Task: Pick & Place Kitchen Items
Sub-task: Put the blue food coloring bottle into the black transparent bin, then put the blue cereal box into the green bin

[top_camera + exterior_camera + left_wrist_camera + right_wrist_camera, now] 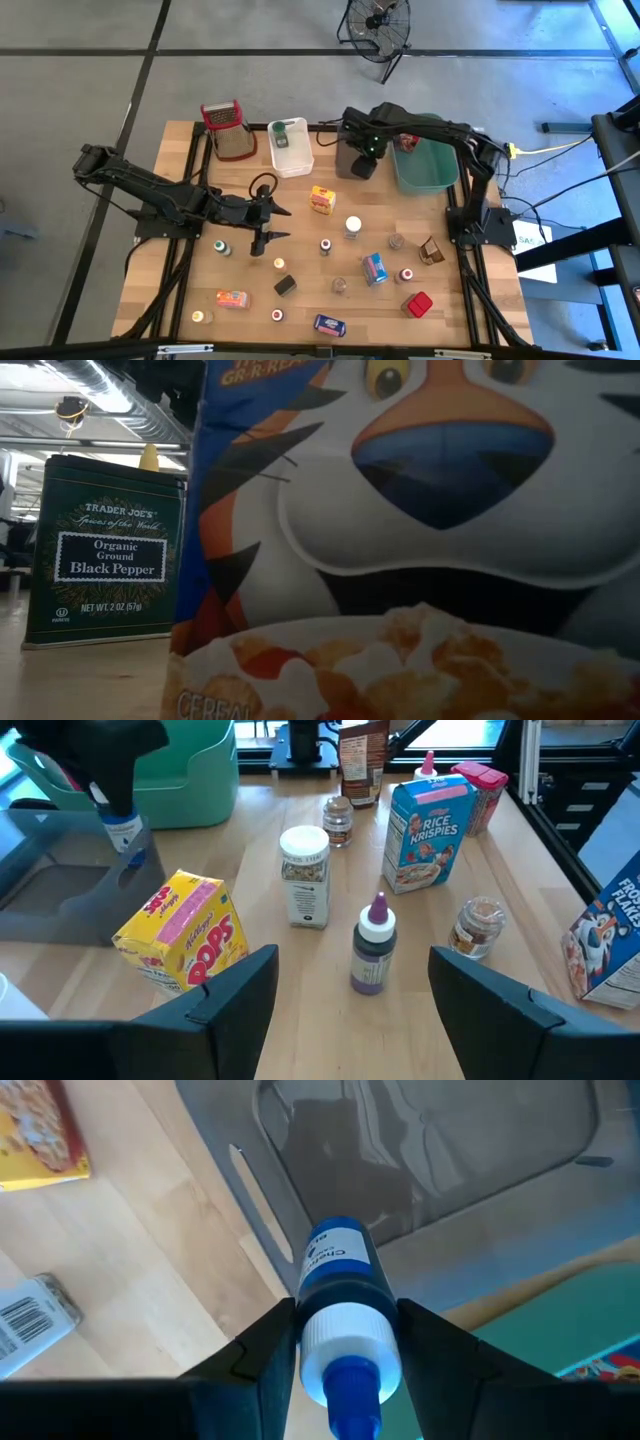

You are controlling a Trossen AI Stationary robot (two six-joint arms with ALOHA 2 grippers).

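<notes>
My right gripper (345,1315) hangs above the grey tub (430,1150) at the table's far side, shut on a small blue bottle (335,1265) with a white cap. The left wrist view shows that bottle (122,825) below the dark gripper, over the grey tub (60,905). My left gripper (272,222) stands open above the table's left middle, touching nothing. Ahead of it stand a purple-tipped bottle (372,945), a white-capped jar (305,875) and a yellow Pops box (185,935). My right gripper pinches the blue bottle at its white cap (350,1342) between the two fingers, one on each side. The fingers come from above, pointing down. The bottle hangs upright below them, cap up, its body (335,1260) lifted clear above the grey tub.
A green tub (425,165) stands right of the grey one; a white tub (290,145) and a red-topped grater (228,128) stand at the far left. Several small boxes, jars and bottles are scattered over the near half. A Frosted Flakes box (420,540) and a black pepper tin (105,550) fill the low view.
</notes>
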